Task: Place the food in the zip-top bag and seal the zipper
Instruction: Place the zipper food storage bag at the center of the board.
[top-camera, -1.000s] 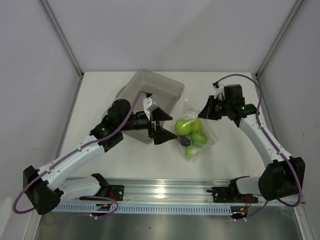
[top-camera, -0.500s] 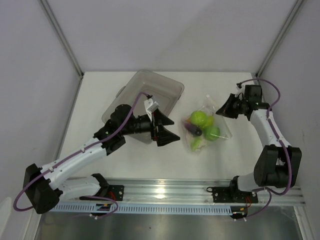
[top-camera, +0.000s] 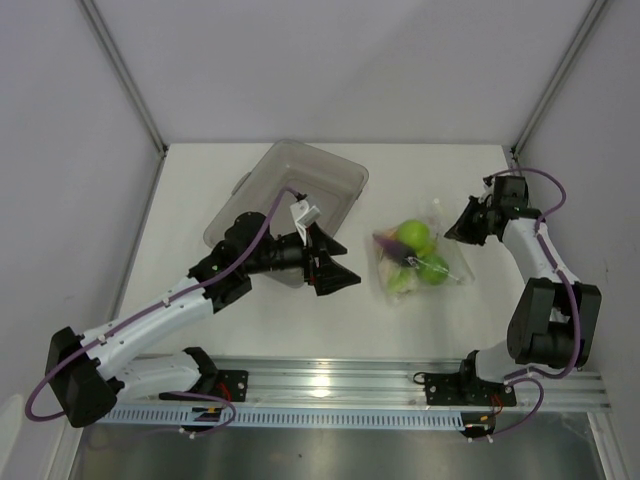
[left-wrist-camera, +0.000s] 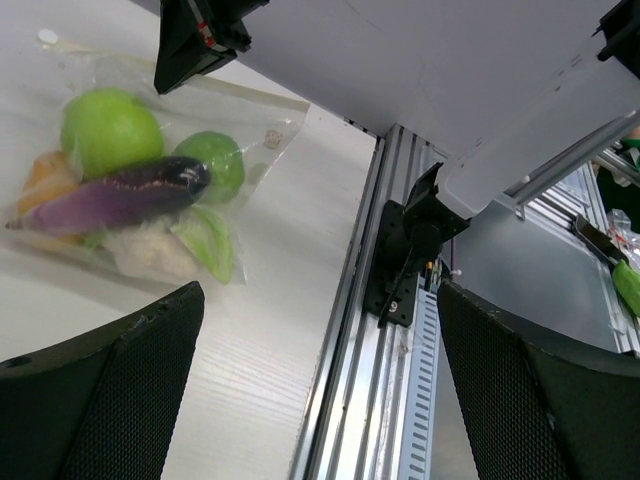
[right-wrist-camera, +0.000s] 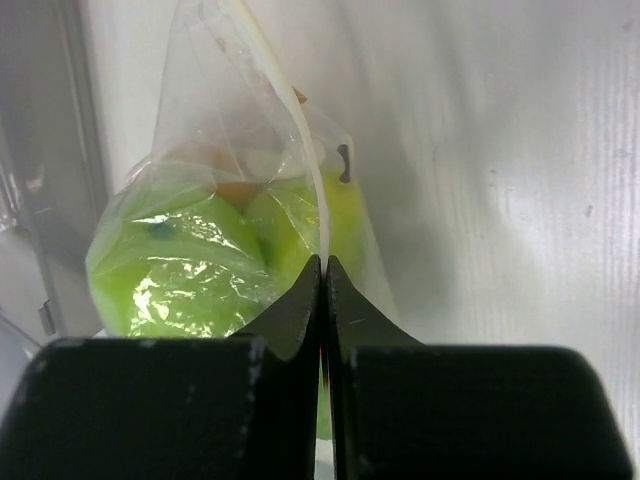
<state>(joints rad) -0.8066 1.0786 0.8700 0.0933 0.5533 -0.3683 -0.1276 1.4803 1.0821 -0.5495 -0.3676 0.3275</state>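
Observation:
The clear zip-top bag (top-camera: 440, 250) lies on the table right of centre with the food inside. I see green fruits (top-camera: 414, 236), a purple eggplant piece (top-camera: 392, 246), an orange fruit (left-wrist-camera: 45, 180) and a cauliflower piece (left-wrist-camera: 150, 250). My right gripper (top-camera: 458, 232) is shut on the bag's right edge. In the right wrist view its jaws (right-wrist-camera: 324, 262) pinch the pale zipper strip (right-wrist-camera: 290, 110), with a green fruit (right-wrist-camera: 180, 270) just behind. My left gripper (top-camera: 335, 262) hangs open left of the bag, apart from it, with nothing between its fingers (left-wrist-camera: 100, 380).
A grey translucent tray (top-camera: 330, 165) sits tilted at the back left, partly under my left arm. The aluminium rail (top-camera: 340, 380) runs along the near edge. The right wall post (top-camera: 520, 150) stands close behind my right wrist.
My right gripper has pulled the bag and its food to the right, toward the table's right side. The left arm has shifted only slightly and stays open.

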